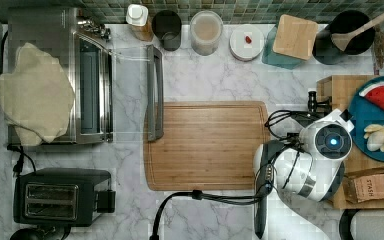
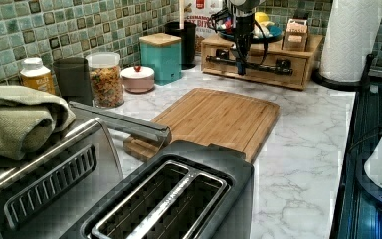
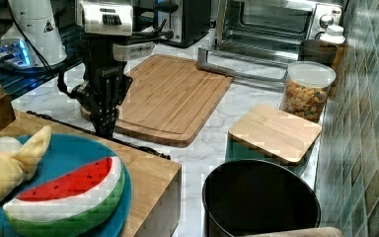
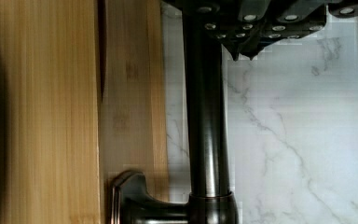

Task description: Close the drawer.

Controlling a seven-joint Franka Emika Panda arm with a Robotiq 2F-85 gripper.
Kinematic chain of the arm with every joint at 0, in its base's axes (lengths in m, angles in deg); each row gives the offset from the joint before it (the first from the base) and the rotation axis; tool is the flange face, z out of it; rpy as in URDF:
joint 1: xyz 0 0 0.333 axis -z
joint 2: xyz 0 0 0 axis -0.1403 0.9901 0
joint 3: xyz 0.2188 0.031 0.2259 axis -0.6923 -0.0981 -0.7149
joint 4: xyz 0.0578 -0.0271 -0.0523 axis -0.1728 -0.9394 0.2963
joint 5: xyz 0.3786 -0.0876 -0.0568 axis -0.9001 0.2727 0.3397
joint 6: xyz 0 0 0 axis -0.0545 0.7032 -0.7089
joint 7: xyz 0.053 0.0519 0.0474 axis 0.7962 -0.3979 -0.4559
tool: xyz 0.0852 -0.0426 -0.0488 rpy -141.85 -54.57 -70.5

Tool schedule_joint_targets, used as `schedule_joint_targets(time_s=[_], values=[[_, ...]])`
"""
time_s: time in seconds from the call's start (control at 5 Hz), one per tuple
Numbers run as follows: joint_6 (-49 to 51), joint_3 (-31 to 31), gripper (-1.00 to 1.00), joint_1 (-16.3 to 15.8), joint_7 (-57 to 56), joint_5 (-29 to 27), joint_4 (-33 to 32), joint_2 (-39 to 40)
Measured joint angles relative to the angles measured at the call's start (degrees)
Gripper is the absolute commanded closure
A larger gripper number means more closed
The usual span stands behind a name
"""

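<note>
Drawer [image 4: 130,93] looks nearly shut; gripper [image 2: 242,64], upper middle in the left view, sits at its dark handle [image 4: 207,116] for pushing, grip state unclear.

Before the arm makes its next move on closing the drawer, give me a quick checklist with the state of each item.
1. Gripper lined up with the handle: ok, it hangs right in front of the bar in the left view.
2. Drawer fully shut: cannot tell; the wrist view shows a dark seam between its front and the stand top.
3. Counter beside the handle free of objects: ok.
4. Blue plate on the stand, back from the drawer front: ok.
5. Arm cables free of the handle: cannot tell.
</note>
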Motion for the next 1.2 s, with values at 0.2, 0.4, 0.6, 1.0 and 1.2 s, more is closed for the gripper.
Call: schedule_joint_targets(time_s=[0.2, 0.4, 0.6, 1.0, 1.2], values=[[0.00, 0.25, 1.00, -0.29, 0.00, 0.00, 0.00, -0.01], [-0.22, 0.41, 1.00, -0.41, 0.00, 0.02, -0.11, 0.00], [-0.11, 0.60, 1.00, -0.61, 0.00, 0.02, -0.11, 0.00], [-0.17, 0.62, 1.00, -0.64, 0.00, -0.01, -0.11, -0.03], [-0.17, 0.64, 1.00, -0.70, 0.00, 0.01, -0.11, -0.01]])
